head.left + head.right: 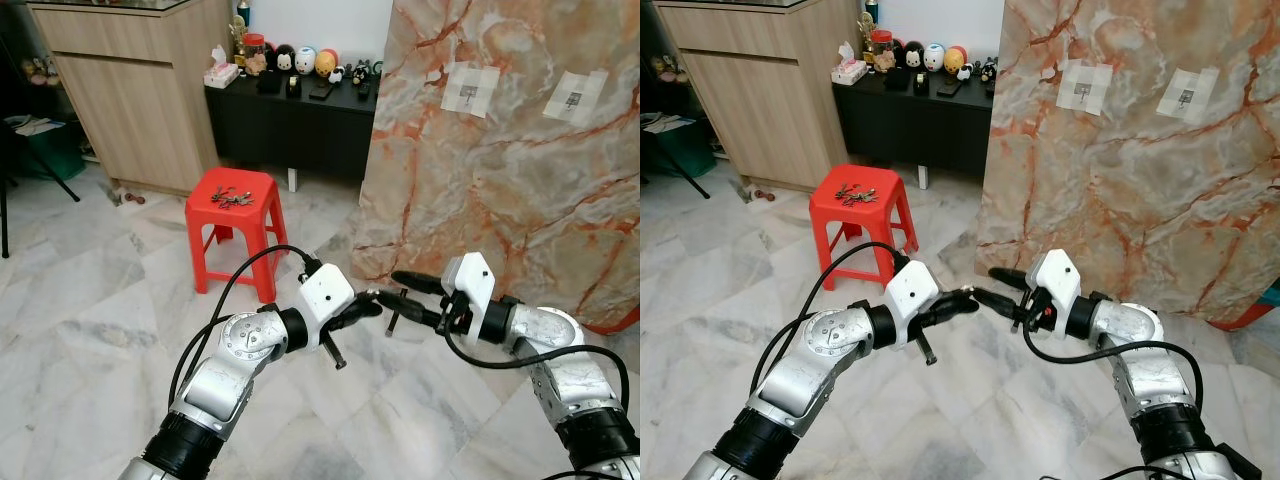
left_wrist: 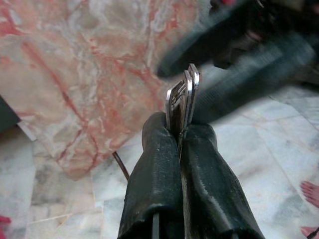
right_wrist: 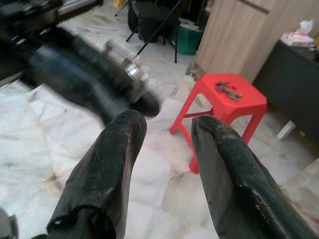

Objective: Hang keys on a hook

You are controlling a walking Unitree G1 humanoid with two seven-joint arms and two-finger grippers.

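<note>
My left hand (image 1: 372, 305) and right hand (image 1: 398, 286) meet tip to tip over the floor (image 1: 90, 320). Ahead to my left stands a stool (image 1: 235, 215) with keys (image 1: 232, 198) on its seat. Behind it sits a low desk (image 1: 290, 125) carrying figurines (image 1: 305, 62), a wooden cabinet (image 1: 140, 90) to its left. A marble slab (image 1: 500, 150) stands to my right.

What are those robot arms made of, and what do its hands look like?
Both arms are jointed silver metal shells with black cuffs and looping black cables. Each wrist carries a white boxy housing. The left gripper and right gripper each end in two long, black, rubbery fingers.
</note>
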